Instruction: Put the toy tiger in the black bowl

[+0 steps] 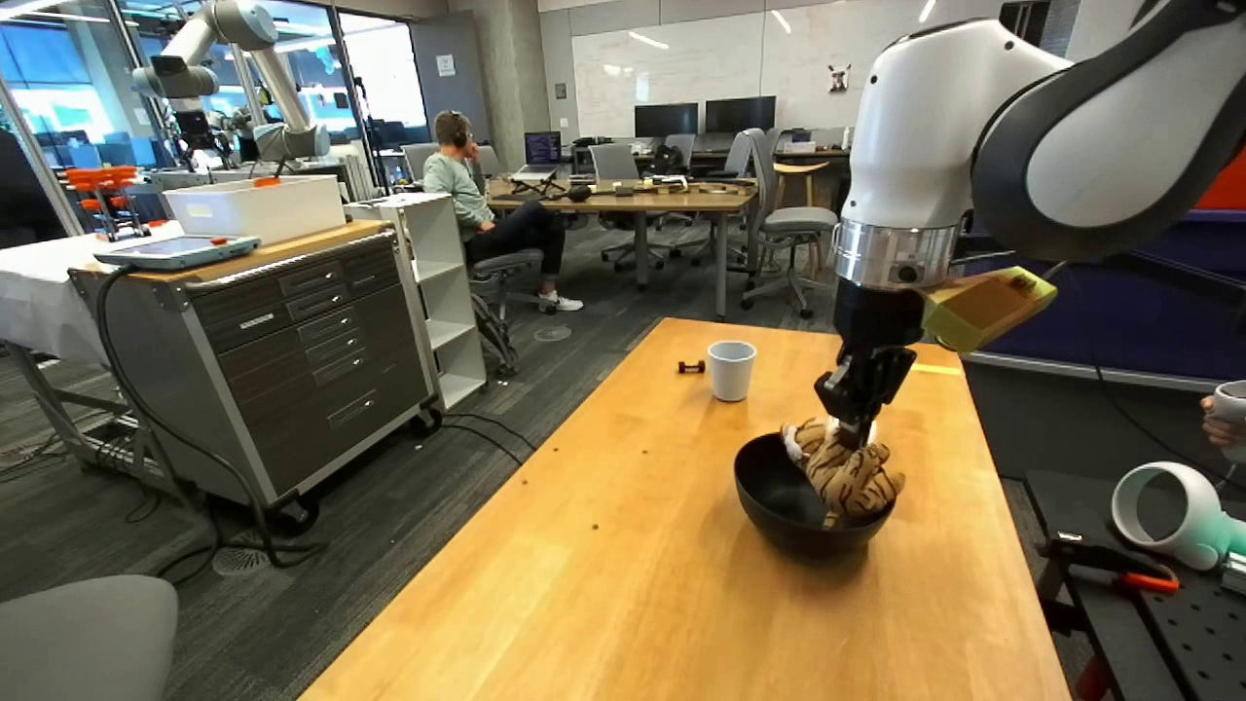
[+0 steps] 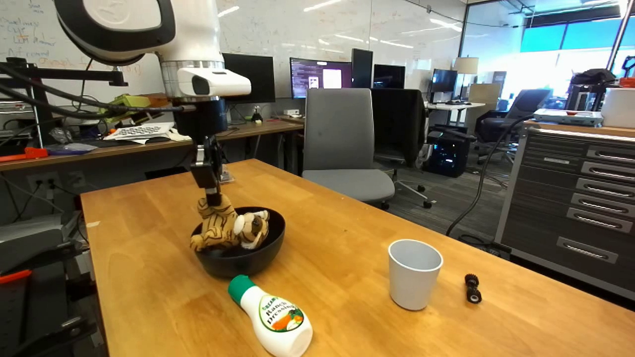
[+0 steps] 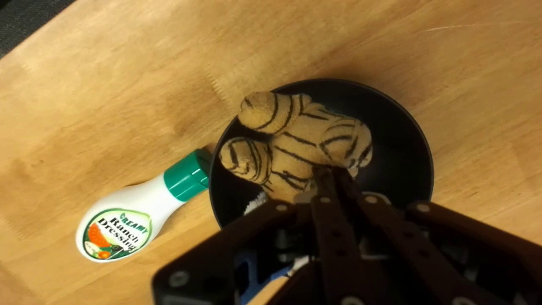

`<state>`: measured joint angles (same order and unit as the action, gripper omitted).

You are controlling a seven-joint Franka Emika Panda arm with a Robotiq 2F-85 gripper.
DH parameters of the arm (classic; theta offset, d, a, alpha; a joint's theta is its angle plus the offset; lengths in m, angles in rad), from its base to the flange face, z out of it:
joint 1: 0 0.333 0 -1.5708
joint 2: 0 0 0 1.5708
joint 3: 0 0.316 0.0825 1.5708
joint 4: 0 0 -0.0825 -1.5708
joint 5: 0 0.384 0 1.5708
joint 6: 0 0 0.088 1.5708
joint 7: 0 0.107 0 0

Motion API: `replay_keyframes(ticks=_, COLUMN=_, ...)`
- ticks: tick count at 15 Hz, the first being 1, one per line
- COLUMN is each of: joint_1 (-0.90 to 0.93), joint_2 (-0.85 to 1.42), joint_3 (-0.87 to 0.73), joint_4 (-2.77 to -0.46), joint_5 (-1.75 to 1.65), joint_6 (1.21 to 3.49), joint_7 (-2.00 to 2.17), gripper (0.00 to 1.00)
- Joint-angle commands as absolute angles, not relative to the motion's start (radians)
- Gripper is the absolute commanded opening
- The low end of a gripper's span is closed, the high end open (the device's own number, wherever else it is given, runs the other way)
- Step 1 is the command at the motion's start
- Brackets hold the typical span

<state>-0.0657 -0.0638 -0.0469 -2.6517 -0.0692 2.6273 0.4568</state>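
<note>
Wrist view: pincer [image 3: 334,171] clamped on toy tiger [image 3: 294,146], partly inside black bowl [image 3: 400,146]

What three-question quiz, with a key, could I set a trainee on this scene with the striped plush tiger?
1. Where is the striped tan plush tiger?
2. True or false: the white, green-capped plastic bottle lies on its side.
3. Which is nearest the small, dark, dumbbell-shaped piece: (a) tapered pale-grey cup, (b) bottle, (c) tiger?
Key: 1. Partly inside the round, glossy black bowl, beneath the black two-fingered gripper. 2. True. 3. a.
</note>
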Motion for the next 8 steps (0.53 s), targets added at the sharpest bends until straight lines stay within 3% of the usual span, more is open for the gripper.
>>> replay_keyframes(ticks=1, joint_1=-0.069, joint_2=-0.031, joint_3=-0.035, joint_4=-2.64, joint_5=-0.094, joint_6=2.664, joint_7=0.493, gripper=0.02)
replay_keyframes(ticks=4, joint_1=-0.068, joint_2=-0.016, joint_3=-0.042, joint_4=-2.633, joint_5=-0.1, joint_6=2.676, joint_7=0.503, gripper=0.03)
replay_keyframes(ticks=5, joint_1=-0.068, joint_2=-0.013, joint_3=-0.043, joint_4=-2.63, joint_5=-0.099, joint_6=2.679, joint_7=0.505, gripper=0.31)
replay_keyframes(ticks=7, joint_1=-0.067, joint_2=-0.009, joint_3=-0.045, joint_4=-2.626, joint_5=-0.099, joint_6=2.682, joint_7=0.509, gripper=0.36)
replay_keyframes(ticks=8, joint_1=-0.067, joint_2=-0.008, joint_3=-0.046, joint_4=-2.624, joint_5=-0.098, joint_6=2.684, joint_7=0.511, gripper=0.46)
